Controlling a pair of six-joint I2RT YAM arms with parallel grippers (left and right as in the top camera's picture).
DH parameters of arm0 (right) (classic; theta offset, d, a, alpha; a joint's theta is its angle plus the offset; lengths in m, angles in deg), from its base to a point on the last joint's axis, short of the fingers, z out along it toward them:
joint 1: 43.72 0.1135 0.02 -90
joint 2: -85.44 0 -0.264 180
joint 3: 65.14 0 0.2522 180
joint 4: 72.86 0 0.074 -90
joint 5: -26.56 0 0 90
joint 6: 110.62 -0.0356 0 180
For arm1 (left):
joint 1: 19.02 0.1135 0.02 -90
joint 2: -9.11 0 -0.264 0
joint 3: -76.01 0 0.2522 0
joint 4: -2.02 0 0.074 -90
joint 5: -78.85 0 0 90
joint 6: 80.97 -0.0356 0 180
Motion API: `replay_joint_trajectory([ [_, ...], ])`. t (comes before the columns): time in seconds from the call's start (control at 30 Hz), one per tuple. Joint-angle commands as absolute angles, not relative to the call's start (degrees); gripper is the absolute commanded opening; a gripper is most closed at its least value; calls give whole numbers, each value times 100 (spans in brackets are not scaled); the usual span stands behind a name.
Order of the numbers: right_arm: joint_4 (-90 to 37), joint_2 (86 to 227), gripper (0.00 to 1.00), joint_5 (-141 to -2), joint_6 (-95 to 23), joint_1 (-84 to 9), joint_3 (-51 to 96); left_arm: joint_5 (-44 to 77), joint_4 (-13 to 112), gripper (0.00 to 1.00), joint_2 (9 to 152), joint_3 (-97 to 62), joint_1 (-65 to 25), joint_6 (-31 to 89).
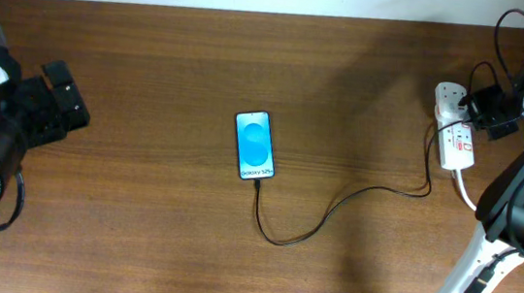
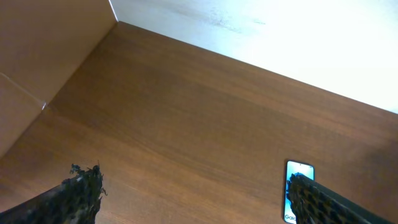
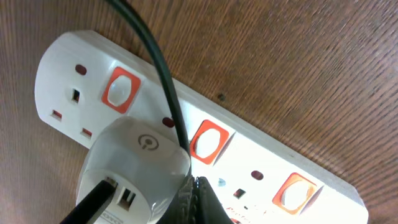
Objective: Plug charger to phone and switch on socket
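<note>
The phone (image 1: 254, 146) lies face up mid-table with a bright blue screen. It also shows in the left wrist view (image 2: 299, 173), partly behind a finger. The thin black charger cable (image 1: 312, 225) runs from the phone's near end in a loop to the white socket strip (image 1: 456, 147) at the far right. In the right wrist view the strip (image 3: 298, 158) has orange-red switches, with a white plug block (image 3: 134, 162) and the cable (image 3: 158, 68) plugged into it. My right gripper (image 3: 195, 186) (image 1: 480, 113) is shut, with its tips on the strip just below the middle switch (image 3: 208, 141). My left gripper (image 1: 70, 99) (image 2: 191, 179) is open and empty, far left of the phone.
A thick white cord (image 1: 467, 192) leaves the strip toward the right arm's base. The table's far edge meets a pale wall (image 2: 280, 37). A cardboard-coloured panel (image 2: 43, 56) stands at the left in the left wrist view.
</note>
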State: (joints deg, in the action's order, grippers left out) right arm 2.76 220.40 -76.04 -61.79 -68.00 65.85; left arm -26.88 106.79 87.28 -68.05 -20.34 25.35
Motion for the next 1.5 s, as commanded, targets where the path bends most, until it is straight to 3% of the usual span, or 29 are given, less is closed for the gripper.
replay_joint_trajectory([
  [0.0,204,22077,4,-7805,-6161,-6856,6782,-2788,10679,99,8728,-6816,-2034,2618],
  [0.53,438,22608,4,-7156,-6092,-6544,6791,-2744,10722,99,8665,-6814,-2034,2635],
  [0.73,801,22529,4,-7654,-6096,-6708,7471,-2744,10722,99,8558,-6814,-2034,2635],
  [1.3,554,22938,4,-7630,-6046,-6312,7077,-2744,10751,99,8558,-6814,-2034,2635],
  [1.47,997,22606,4,-7016,-5984,-6397,7436,-2747,10812,99,8518,-6814,-2034,2637],
])
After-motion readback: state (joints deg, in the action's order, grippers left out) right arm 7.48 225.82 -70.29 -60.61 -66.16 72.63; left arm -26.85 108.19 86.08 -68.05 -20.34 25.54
